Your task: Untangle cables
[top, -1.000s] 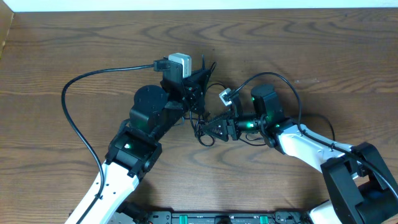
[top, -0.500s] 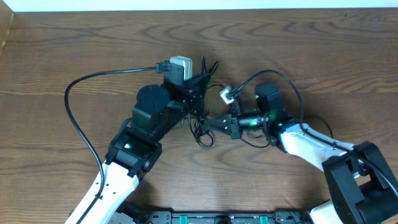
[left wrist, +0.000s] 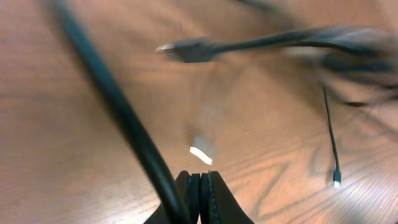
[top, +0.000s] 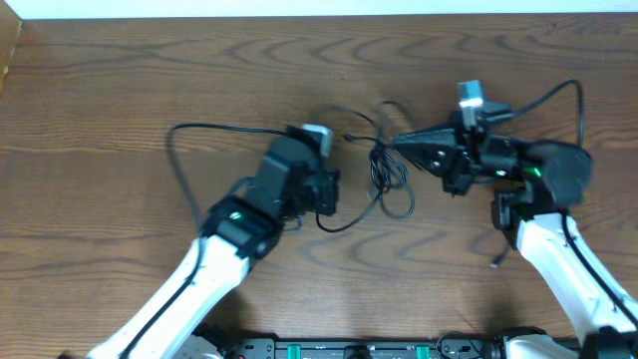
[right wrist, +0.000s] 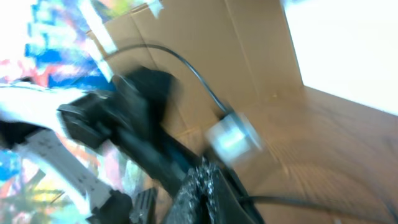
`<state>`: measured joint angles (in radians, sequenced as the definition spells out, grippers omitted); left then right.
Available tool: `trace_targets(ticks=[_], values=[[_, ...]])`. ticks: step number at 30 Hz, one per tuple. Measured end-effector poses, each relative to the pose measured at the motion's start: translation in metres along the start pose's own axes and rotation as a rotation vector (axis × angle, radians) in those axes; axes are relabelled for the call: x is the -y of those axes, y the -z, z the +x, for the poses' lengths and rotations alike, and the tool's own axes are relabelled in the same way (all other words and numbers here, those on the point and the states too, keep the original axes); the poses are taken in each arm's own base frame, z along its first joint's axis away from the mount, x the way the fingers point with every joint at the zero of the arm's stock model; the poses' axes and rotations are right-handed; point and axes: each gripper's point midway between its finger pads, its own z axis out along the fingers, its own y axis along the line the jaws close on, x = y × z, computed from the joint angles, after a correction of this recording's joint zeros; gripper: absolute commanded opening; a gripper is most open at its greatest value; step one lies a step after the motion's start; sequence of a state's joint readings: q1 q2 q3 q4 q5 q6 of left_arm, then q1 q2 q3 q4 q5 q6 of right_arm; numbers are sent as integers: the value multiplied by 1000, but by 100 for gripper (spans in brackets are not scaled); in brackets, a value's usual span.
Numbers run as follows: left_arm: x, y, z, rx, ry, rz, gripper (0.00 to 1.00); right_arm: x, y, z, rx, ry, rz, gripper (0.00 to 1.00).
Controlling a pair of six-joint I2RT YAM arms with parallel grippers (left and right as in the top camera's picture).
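We find the overhead view bright, even and sharp, with faint shadows beside the cables (top: 389, 184). Motion blur smears both wrist views, and the right one's upper corner glares white.

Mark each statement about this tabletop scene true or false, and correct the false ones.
1. The left gripper and the right gripper both have their jaws shut. True.
2. The cables lie on a white plastic table. False: the table is brown wood.
3. The tangle of cables sits between the two grippers. True.
4. The right gripper points away from the cables. False: its tip points at the tangle.
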<state>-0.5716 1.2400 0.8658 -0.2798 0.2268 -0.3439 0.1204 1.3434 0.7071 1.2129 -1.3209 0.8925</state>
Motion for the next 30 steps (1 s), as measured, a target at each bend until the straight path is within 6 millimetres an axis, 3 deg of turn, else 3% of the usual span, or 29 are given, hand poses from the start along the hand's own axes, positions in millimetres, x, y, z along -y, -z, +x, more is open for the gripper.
trace_targets(ticks=[2, 6, 10, 13, 17, 20, 30], values=[[3, -21, 19, -76, -13, -5, 8, -14, 3, -14, 10, 30, -15, 1], [-4, -48, 49, -190, -19, -38, 8, -14, 13, -35, 23, 35, 14, 1], [-32, -70, 79, -295, -10, -154, 8, -2, 38, -64, 49, 64, 104, 1], [-55, -75, 91, -331, -18, -260, 8, 10, 64, -89, 80, 89, 199, 1], [-86, -64, 92, -325, -54, -439, 8, 27, 114, -128, 145, 117, 377, 1], [-112, -49, 91, -325, -95, -595, 8, 32, 140, -145, 175, 136, 466, 1], [-177, -4, 71, -282, -114, -936, 8, 40, 176, -179, 196, 197, 626, 1]])
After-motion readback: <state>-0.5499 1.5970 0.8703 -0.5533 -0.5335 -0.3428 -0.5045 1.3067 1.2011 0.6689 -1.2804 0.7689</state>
